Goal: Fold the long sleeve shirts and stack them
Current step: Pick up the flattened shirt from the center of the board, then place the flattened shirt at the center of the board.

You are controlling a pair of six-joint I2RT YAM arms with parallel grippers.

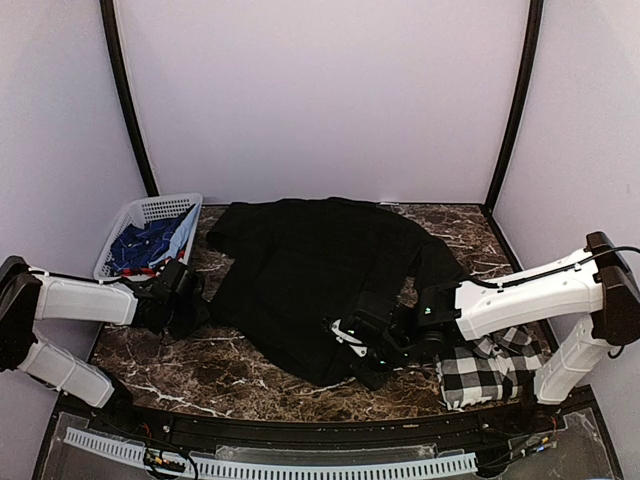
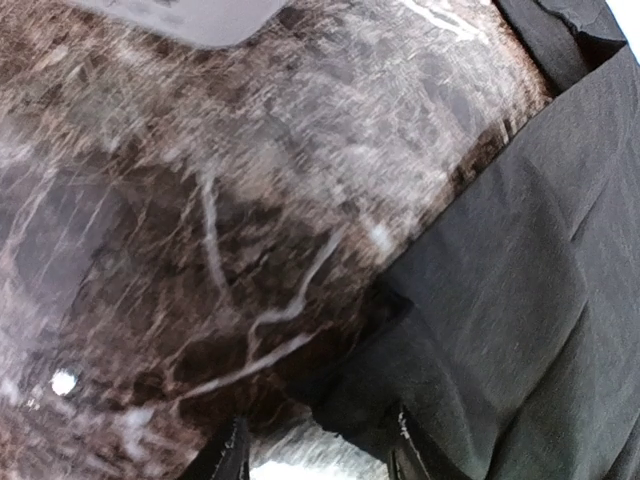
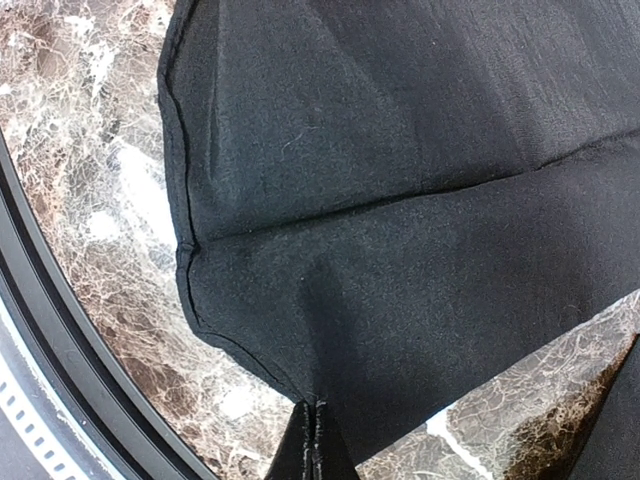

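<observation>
The black shirt (image 1: 310,270) is lying spread across the middle of the marble table (image 1: 230,372), its longer span running left to right; which end is the collar cannot be told. The right gripper (image 3: 315,440) is pinching its near edge with jaws fully together. The left gripper (image 2: 318,455) is standing part open at the shirt's left edge, clamping nothing. The checked shirt (image 1: 490,368) is sitting folded at near right.
</observation>
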